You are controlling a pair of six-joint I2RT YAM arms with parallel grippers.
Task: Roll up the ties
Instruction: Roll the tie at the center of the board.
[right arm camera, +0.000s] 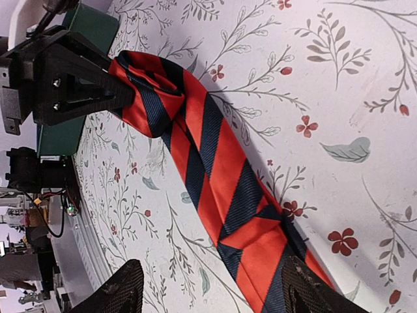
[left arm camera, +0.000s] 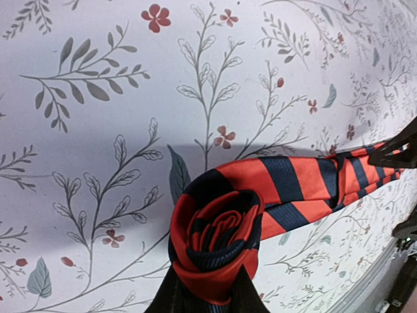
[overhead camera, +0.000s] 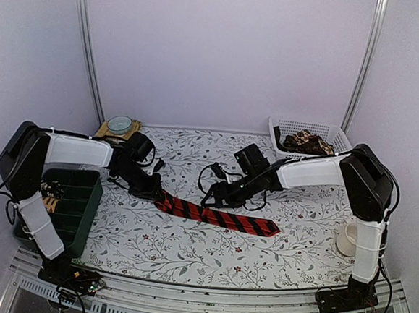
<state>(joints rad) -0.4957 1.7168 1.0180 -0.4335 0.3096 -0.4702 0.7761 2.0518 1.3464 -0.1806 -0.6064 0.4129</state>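
The red tie [overhead camera: 215, 216] with dark diagonal stripes is laid on the floral tablecloth [overhead camera: 188, 249] near the middle of the table. Away at nine o'clock in the overhead view, a green compartment bin [overhead camera: 82, 204] is seen, and two small patterned bundles [overhead camera: 50, 195] are tucked in its left-hand compartments, partly hidden by the left arm; what they are cannot be told. Up at eleven o'clock a small bowl [overhead camera: 119, 124] is set on a wooden mat [overhead camera: 104, 131]. Now the left gripper [overhead camera: 151, 188]: its jaws are pinched narrow on the tie's rolled end, a tight coil of a few turns whose spiral face is turned to the left wrist camera. From that coil the flat remainder is stretched out toward three o'clock. The right gripper [overhead camera: 217, 198] is held over this flat stretch, partway along; its jaws are spread wide, the fabric is framed between the two fingers, and nothing is gripped. At one o'clock a white basket [overhead camera: 328, 129] is found, with a brown-patterned tie [overhead camera: 306, 142] heaped inside. Down at four o'clock, a white cup [overhead camera: 346, 240] is stood beside the right arm.
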